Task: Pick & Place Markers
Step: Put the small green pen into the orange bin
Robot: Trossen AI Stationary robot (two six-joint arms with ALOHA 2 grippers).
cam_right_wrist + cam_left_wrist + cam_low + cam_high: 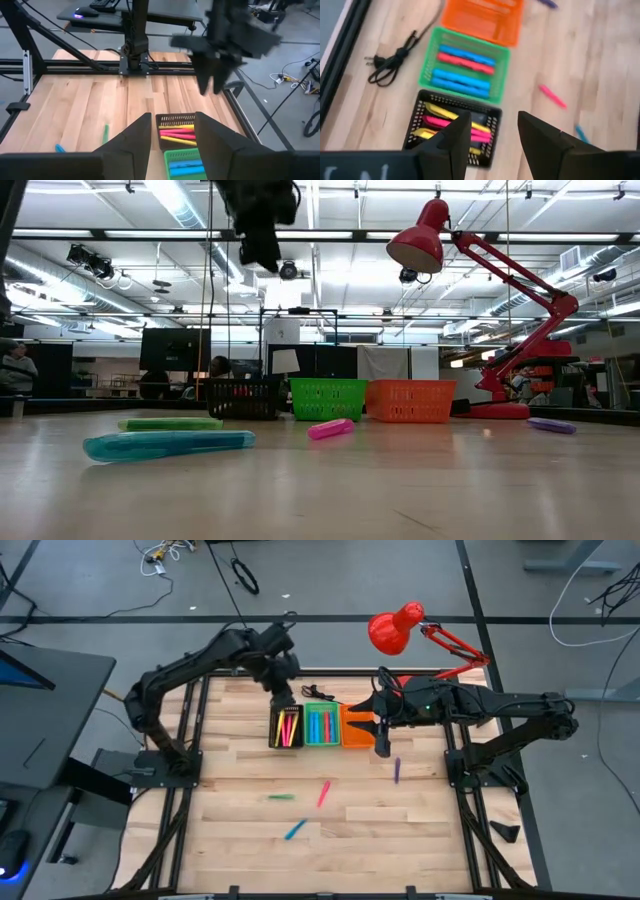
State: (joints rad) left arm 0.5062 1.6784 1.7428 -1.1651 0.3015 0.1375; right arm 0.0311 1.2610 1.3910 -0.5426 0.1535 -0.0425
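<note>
Black mesh bin (pixel 287 728), upper centre, holds yellow and pink markers (pixel 451 123); the left gripper (pixel 492 142) hangs above it, fingers spread and empty, likely post-drop. The right gripper (pixel 381 745), spread empty, hovers over the orange bin.

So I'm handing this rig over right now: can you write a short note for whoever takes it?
Left gripper: jaws open, empty, above the black bin.
Right gripper: jaws open, empty, over the orange bin.
Done: yellow and pink markers in the black bin; blue and red ones in the green bin.
Left: four on the table: green marker, pink marker, blue marker, purple marker.
</note>
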